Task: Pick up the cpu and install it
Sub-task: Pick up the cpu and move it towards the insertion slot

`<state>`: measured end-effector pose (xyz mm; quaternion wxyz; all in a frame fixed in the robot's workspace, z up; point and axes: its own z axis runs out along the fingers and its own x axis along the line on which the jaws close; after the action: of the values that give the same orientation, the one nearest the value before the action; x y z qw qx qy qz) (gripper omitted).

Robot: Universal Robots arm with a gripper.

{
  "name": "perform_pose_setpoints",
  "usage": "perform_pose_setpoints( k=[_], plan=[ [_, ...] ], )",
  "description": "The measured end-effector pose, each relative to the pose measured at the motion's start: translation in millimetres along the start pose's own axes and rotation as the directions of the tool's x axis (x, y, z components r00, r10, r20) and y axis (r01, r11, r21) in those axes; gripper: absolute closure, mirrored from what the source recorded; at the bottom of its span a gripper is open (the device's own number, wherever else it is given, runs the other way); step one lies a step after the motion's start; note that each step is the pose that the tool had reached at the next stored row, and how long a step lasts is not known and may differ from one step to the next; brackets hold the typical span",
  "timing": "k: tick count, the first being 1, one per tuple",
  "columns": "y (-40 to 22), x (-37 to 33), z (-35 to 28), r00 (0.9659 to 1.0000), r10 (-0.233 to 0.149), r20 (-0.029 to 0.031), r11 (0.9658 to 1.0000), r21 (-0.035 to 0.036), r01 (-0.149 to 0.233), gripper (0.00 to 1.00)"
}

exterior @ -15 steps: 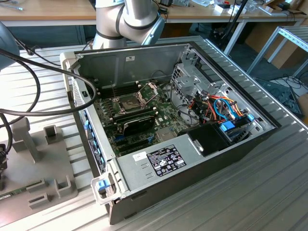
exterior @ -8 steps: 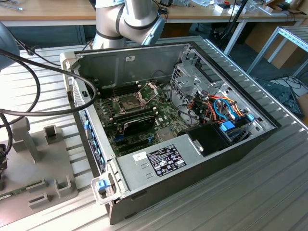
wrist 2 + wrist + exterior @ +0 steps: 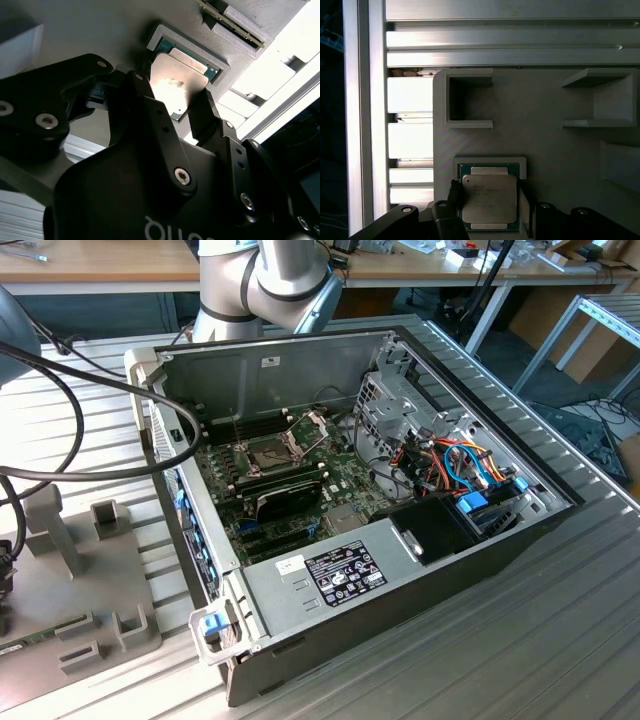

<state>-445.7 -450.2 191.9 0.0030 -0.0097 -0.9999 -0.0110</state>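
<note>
Pick-up step; gripper (image 3: 490,194) fingers (image 3: 454,194) closed on cpu (image 3: 489,202) in edge recess of grey holder (image 3: 545,145); I need a straight lift

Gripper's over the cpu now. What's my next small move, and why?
Probably lift the gripper with the cpu. In both wrist views its fingers are closed on either side of the cpu, which lies flat in the recess of the grey holder, roughly centred between them, so a straight lift looks likely to bring it out.
</note>
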Motion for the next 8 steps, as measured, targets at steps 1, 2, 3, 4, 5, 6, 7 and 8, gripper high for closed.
perform_pose_setpoints(
  k=[1, 2, 3, 4, 5, 6, 7, 8],
  plan=[
    [0.0, 0.0, 0.0, 1.0, 0.0, 0.0, 1.0, 0.0, 0.0, 0.45],
    [0.0, 0.0, 0.0, 1.0, 0.0, 0.0, 1.0, 0.0, 0.0, 0.45],
    [0.0, 0.0, 0.0, 1.0, 0.0, 0.0, 1.0, 0.0, 0.0, 0.45],
    [0.0, 0.0, 0.0, 1.0, 0.0, 0.0, 1.0, 0.0001, 0.0, 0.45],
    [0.0, 0.0, 0.0, 1.0, 0.0, 0.0, 1.0, 0.0001, 0.0, 0.45],
    [0.0, 0.0, 0.1, 1.0, 0.0, 0.0, 1.0, 0.0, 0.0, 0.45],
    [0.0, 0.0, 0.1, 1.0, 0.0, 0.0, 1.0, 0.0, 0.0, 0.45],
    [0.0, 0.0, 0.1, 1.0, 0.0, 0.0, 1.0, 0.0, 0.0, 0.45]
  ],
)
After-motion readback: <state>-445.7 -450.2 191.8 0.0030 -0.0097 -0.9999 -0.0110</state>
